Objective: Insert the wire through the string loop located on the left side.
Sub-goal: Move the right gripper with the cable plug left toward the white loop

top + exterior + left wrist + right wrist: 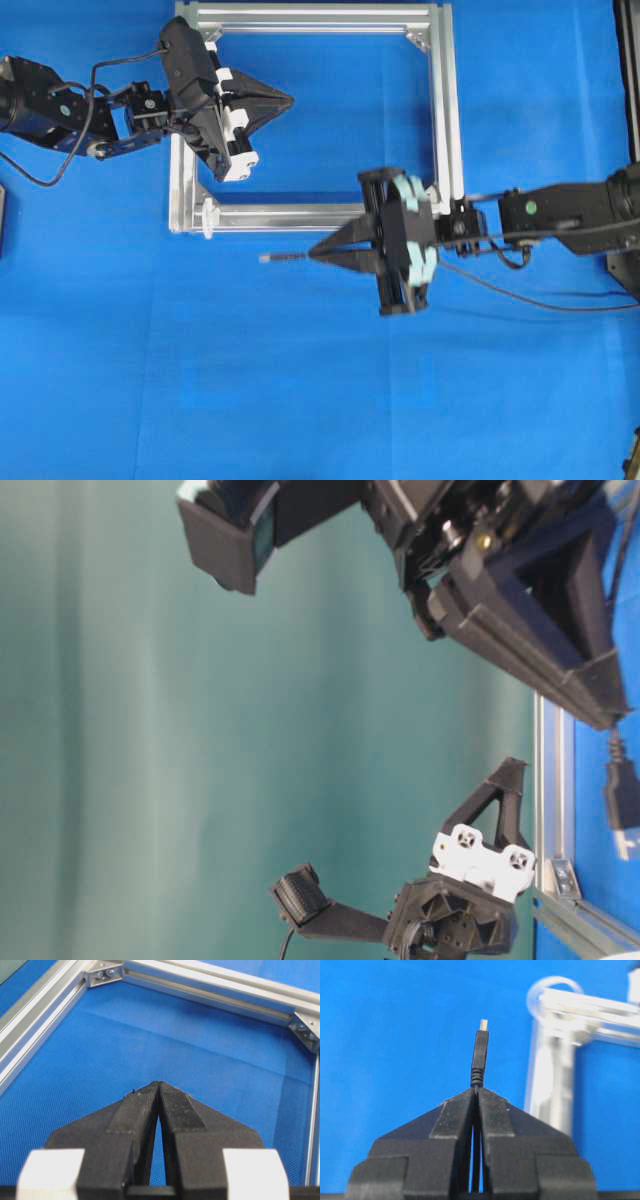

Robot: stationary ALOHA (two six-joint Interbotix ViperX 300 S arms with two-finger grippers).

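Observation:
The wire's dark plug (283, 257) points left out of my right gripper (316, 253), which is shut on the wire just behind the plug, below the silver frame's (446, 120) lower bar. In the right wrist view the plug (480, 1050) stands straight ahead of the gripper (476, 1089), with the white string loop (554, 984) blurred ahead to the right. From overhead the string loop (208, 216) sits at the frame's lower left corner, left of the plug. My left gripper (290, 100) is shut and empty over the frame's inside; its fingertips (170, 1095) meet.
The thin wire (540, 302) trails right from my right gripper across the blue cloth. Frame bars and corner brackets (102, 975) lie ahead of my left gripper. At table level the plug (621, 792) hangs beside the frame bar (553, 780).

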